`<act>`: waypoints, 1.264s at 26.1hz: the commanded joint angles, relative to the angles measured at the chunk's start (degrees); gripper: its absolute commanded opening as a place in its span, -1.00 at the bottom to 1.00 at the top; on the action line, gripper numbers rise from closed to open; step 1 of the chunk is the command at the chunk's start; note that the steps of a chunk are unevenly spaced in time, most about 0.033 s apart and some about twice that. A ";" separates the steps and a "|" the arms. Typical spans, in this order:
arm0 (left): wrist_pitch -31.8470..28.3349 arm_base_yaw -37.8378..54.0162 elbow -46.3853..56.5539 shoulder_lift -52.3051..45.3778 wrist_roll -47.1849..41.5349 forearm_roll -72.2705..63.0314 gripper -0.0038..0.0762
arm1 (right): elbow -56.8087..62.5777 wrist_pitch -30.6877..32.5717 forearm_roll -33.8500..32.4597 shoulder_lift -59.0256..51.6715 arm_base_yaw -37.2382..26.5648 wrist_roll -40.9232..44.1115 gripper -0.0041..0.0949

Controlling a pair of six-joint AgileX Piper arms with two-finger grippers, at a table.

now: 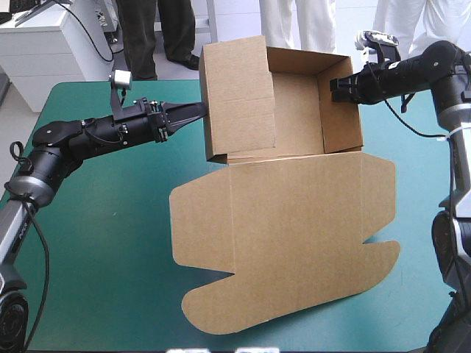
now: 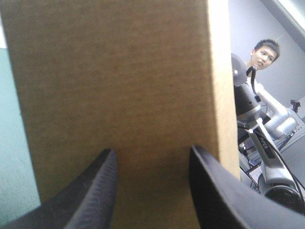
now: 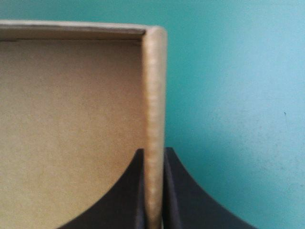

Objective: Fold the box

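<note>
One box (image 1: 294,220), left gripper (image 1: 194,112), right gripper (image 1: 335,87)

There are 1 brown box (image 1: 294,220), 2 claws, the left claw (image 1: 197,110) and right claw (image 1: 333,87), and 1 teal-green table (image 1: 96,220).

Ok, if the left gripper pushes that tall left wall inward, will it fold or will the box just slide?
Probably folds: the left wall is thin creased board, standing well above the others. Sliding seems unlikely, since the right gripper is clamped on the right wall. The box looks light, so the flat lid may drag along.
</note>
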 commanded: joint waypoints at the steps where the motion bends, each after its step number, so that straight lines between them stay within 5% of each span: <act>1: 0.18 -0.71 -3.58 -2.08 -1.50 -7.30 0.10 | -1.85 -2.12 1.71 -3.12 -0.40 1.82 -0.96; 13: -11.81 -8.10 -15.23 -0.43 -15.69 17.95 0.20 | -1.85 -2.45 -7.11 -3.06 3.76 8.24 -0.95; 22: -3.68 -12.59 -28.67 5.74 -34.48 50.50 0.20 | -1.85 -3.36 -8.56 -3.06 6.03 12.54 -0.95; 33: -3.07 -15.74 -36.25 8.61 -46.05 70.09 0.20 | -1.85 -2.10 -15.01 -3.06 9.13 16.90 -0.93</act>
